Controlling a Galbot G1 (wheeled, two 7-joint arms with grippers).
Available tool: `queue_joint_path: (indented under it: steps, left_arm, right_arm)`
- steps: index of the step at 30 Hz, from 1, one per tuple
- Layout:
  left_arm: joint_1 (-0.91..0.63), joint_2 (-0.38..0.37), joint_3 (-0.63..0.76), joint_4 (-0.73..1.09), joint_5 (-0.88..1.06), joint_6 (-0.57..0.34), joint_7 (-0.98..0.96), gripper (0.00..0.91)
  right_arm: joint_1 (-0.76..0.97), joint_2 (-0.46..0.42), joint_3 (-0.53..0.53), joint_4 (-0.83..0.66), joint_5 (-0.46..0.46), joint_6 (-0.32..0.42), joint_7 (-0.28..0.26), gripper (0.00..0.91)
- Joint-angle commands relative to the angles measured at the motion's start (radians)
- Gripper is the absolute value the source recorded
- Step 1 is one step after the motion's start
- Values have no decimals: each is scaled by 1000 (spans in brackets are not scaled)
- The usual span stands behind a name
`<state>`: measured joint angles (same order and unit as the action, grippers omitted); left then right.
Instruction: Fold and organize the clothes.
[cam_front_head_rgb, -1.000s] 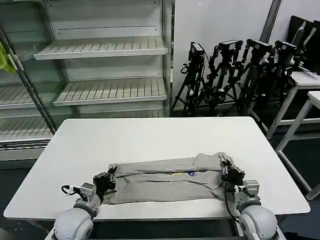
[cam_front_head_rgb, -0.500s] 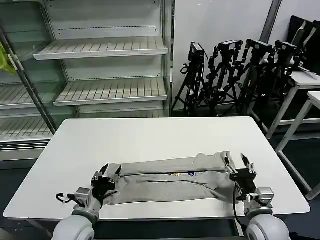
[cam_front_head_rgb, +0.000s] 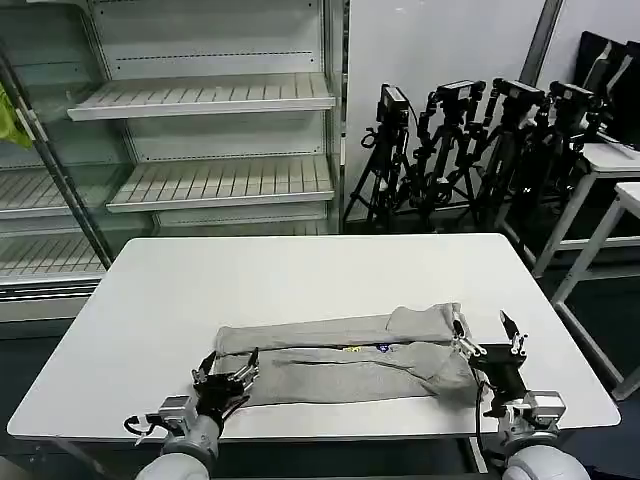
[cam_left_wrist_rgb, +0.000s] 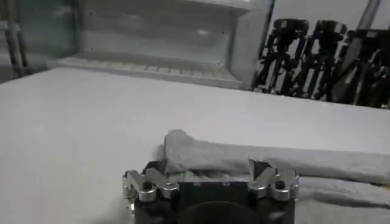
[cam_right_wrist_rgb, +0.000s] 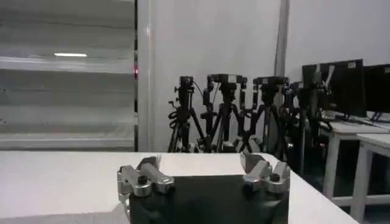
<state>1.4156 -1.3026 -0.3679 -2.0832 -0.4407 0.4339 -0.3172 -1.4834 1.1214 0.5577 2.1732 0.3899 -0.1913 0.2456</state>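
We found the shirt (cam_front_head_rgb: 340, 355) lying lengthwise across the bench (cam_front_head_rgb: 300, 275) between left gripper (cam_front_head_rgb: 228, 375) and right gripper (cam_front_head_rgb: 488, 340) (both fingers spread, empty), one at each end.

White table (cam_front_head_rgb: 300, 270), empty shelving (cam_front_head_rgb: 200, 100), tripods (cam_front_head_rgb: 470, 150) bkgd.

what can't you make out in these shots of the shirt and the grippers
- Chest print on the shirt: head view, too small to read; just yellow and blue specks.
- Shirt's near-left corner: head view, hidden behind the left gripper, which is open.
- Shirt's right end: head view, partly hidden by the open right gripper.
- Most of the shirt: left wrist view, blurred, and cut off at the picture's edge.
- Table under the right gripper: right wrist view, blocked by the gripper body.
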Motion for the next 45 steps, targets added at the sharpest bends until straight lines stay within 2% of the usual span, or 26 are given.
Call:
queue_joint_path:
  steps: [1, 7, 8, 9, 10, 11, 36, 45]
  left_arm:
    - [-26, -52, 0, 66, 7, -1, -23, 907]
    - [-48, -48, -8, 97, -11, -1, -24, 907]
    - [-48, -48, -8, 99, -13, 0, -24, 635]
    - [-49, -48, -6, 102, -18, 0, -23, 242]
    - [-49, -49, -3, 102, -19, -2, -23, 81]
    - [-49, -50, 0, 103, -20, -4, -22, 40]
    - [-47, -51, -13, 72, -246, -32, 9, 40]
    - [-39, -7, -109, 34, -334, -38, 11, 40]
  right_arm:
    - [-52, 6, 13, 41, -8, 15, 3, 907]
    - [-81, 13, 22, 66, -7, 15, 3, 907]
    - [-84, 14, 24, 71, -7, 15, 3, 907]
    - [-86, 15, 24, 73, -7, 14, 3, 907]
    - [-88, 16, 25, 77, -7, 14, 4, 907]
    - [-90, 17, 26, 82, -7, 14, 4, 907]
    - [-117, 34, 40, 117, -3, 11, 10, 907]
    - [-113, 30, 44, 123, 9, 8, 12, 907]
